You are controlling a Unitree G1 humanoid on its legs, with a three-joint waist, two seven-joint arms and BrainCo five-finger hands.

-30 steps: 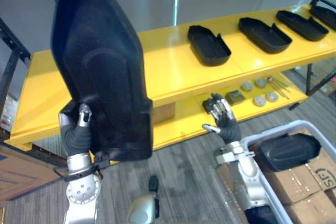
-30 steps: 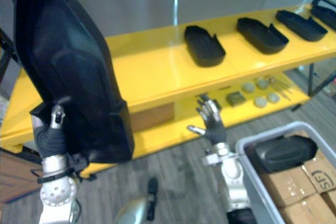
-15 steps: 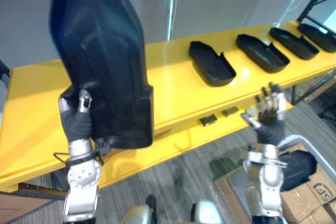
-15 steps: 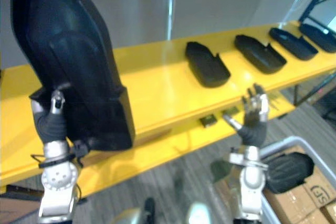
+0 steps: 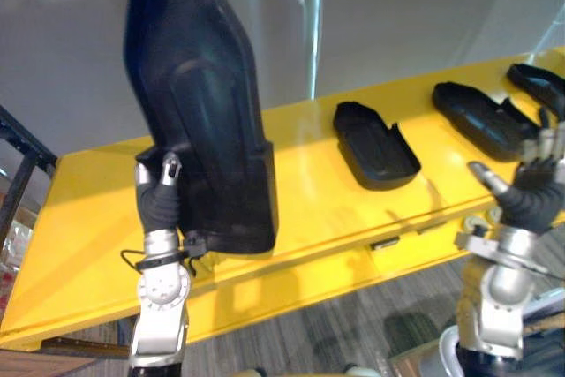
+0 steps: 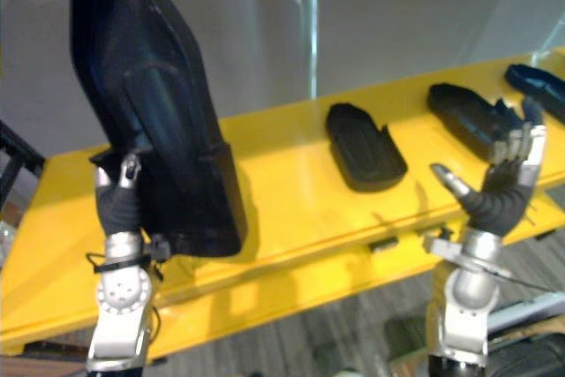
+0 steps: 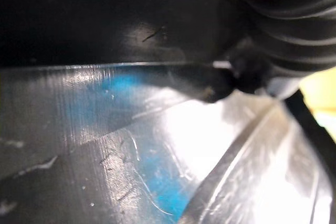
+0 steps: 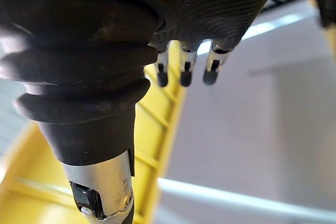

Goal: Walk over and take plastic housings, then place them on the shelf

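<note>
In the head views, the left hand (image 5: 161, 202) grips a big black plastic housing (image 5: 199, 103) upright over the bare left stretch of the yellow shelf (image 5: 305, 187). Other housings (image 5: 375, 145) lie to the right, the farthest cut off. The left wrist view shows the held housing's surface up close. In the right wrist view, the right hand (image 8: 182, 66) is empty, fingers straight.

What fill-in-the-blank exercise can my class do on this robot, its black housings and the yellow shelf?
1. Of the left hand and the right hand, the large black plastic housing is held by the ____ one.
2. The right hand's fingers are ____, holding nothing.
3. The smaller black plastic housings lie flat on a metal shelf coloured ____.

Missing words: left; open; yellow.
</note>
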